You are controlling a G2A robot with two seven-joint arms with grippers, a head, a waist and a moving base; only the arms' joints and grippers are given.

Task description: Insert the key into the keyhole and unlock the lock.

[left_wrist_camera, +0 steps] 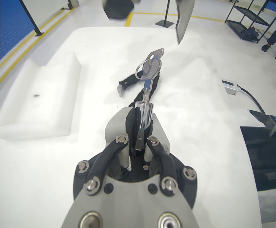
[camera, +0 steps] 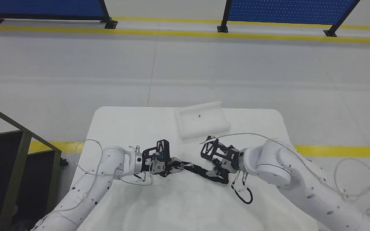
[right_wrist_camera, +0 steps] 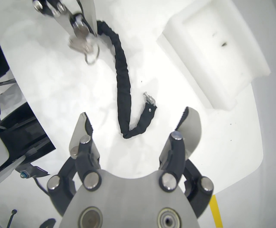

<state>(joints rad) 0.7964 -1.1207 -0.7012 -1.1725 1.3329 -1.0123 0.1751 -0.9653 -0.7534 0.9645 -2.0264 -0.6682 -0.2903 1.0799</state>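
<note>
Chrome lock (left_wrist_camera: 144,113), clamped in the left gripper (left_wrist_camera: 138,121) at the middle of the table (camera: 110,124), has the key (left_wrist_camera: 151,67) seated in it. The shaft points right at the right gripper (right_wrist_camera: 137,114), which hangs wide open above the black cable (right_wrist_camera: 124,75) and looks best placed to turn it.

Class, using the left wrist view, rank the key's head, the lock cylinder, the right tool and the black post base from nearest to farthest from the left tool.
1. lock cylinder: clamped in the left tool.
2. key head: sticking out past the cylinder.
3. right tool: open, farther out above the table.
4. black post base: beyond the table's edge.
</note>
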